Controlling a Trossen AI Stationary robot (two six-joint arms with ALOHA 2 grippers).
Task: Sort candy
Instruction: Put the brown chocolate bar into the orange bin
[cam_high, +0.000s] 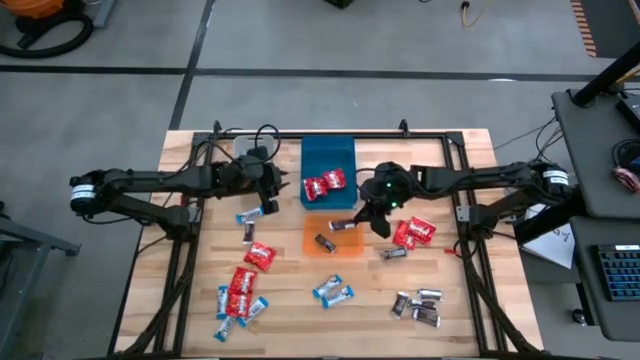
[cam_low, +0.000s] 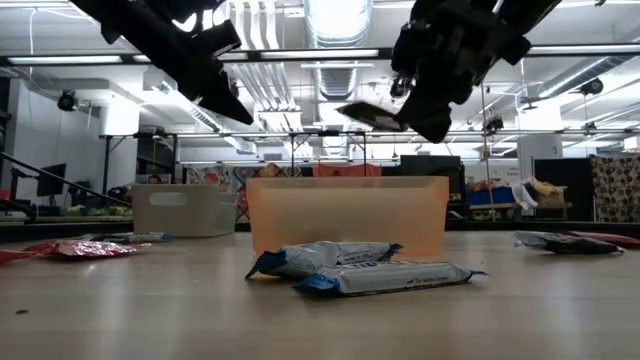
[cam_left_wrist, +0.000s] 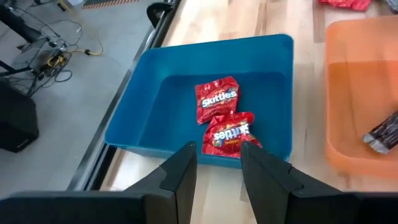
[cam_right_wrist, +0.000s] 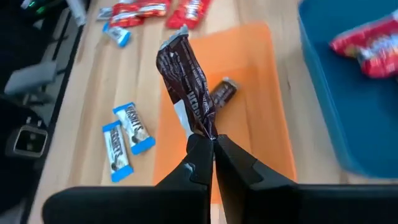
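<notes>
Orange plastic forms the bin (cam_high: 318, 246) at the table's centre, and the right gripper (cam_high: 364, 222) hangs above its 3 o'clock edge, its fingers pinched tight on one end of a dark brown-silver candy (cam_right_wrist: 189, 87). In the right wrist view the wrapper dangles over the orange floor, where a second dark candy (cam_right_wrist: 222, 92) already lies. The low view shows the same held candy (cam_low: 370, 116) well above the bin's rim.

Just at 12 o'clock from the orange bin sits the blue bin (cam_high: 327, 152), holding two red candies (cam_high: 324, 184). The left gripper (cam_high: 277, 190) hovers at the blue bin's 9 o'clock side, its fingers (cam_left_wrist: 181, 172) parted narrowly with nothing between them.

Loose candy is scattered over the wooden table (cam_high: 470, 270). Red packets (cam_high: 413, 233) lie at 3 o'clock from the orange bin, with one dark piece (cam_high: 393, 254) just beside them. More dark pieces (cam_high: 418, 305) cluster toward 5 o'clock. A pair of blue-and-white bars (cam_high: 333, 291) rests at 6 o'clock from the bin. Toward 7 and 8 o'clock lie a single red packet (cam_high: 260, 256) and a mixed heap of red and blue-and-white wrappers (cam_high: 238, 294). A clear bin (cam_low: 185, 209) shows in the low view.
</notes>
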